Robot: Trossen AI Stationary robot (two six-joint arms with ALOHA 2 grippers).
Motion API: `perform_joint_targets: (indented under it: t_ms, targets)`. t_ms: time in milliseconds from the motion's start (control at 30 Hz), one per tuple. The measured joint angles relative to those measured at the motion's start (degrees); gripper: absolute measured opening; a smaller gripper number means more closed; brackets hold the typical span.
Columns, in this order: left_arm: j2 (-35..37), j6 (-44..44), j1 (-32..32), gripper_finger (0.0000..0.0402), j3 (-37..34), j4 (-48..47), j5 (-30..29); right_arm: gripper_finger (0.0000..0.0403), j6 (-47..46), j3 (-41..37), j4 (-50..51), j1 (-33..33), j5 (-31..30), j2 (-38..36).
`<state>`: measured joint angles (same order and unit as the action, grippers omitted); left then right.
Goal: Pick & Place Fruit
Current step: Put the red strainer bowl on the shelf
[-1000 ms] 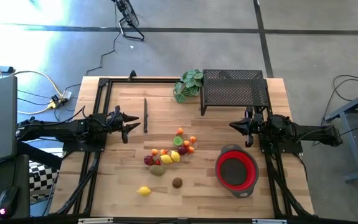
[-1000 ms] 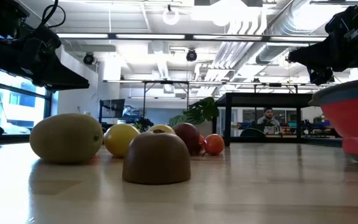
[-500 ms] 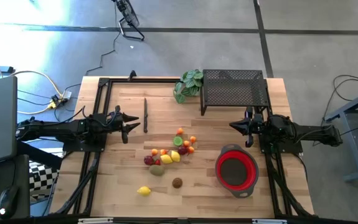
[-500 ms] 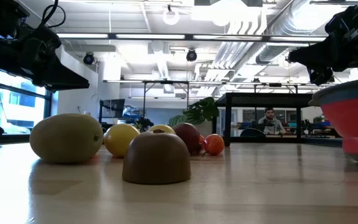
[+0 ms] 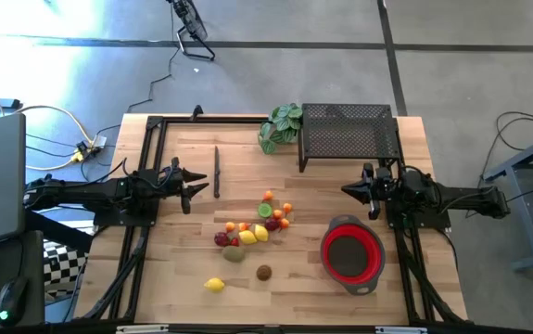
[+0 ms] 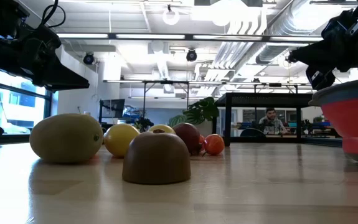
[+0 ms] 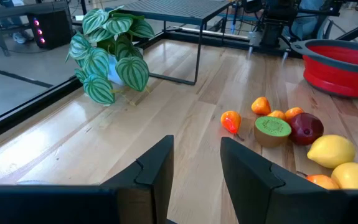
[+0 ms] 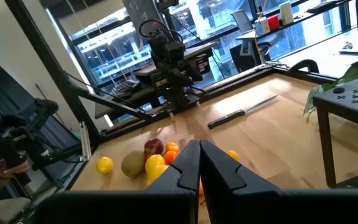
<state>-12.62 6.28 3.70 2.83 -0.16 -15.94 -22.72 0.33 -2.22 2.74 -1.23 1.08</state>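
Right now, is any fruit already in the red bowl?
No. In the high view the bowl shows only its dark bottom inside, and the fruit all lies on the table to its left.

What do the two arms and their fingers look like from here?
Both arms are black and jointed, on black frames. The left gripper and right gripper each carry two dark, flat, blocky fingers. No markings are visible on them.

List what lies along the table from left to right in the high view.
Left hand → knife → cluster of fruit → leafy plant → red bowl → right hand overlaps the bowl's span, so its place is unclear.
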Motion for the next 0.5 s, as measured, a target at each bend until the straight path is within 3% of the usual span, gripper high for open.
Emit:
perform_joint_targets:
  t_ms: [500]
  targets:
    - [0.0,0.0,0.0,0.0127,0.0,0.0,0.0,0.0003,0.4,0.0,-2.7,0.0,-0.2,0.0]
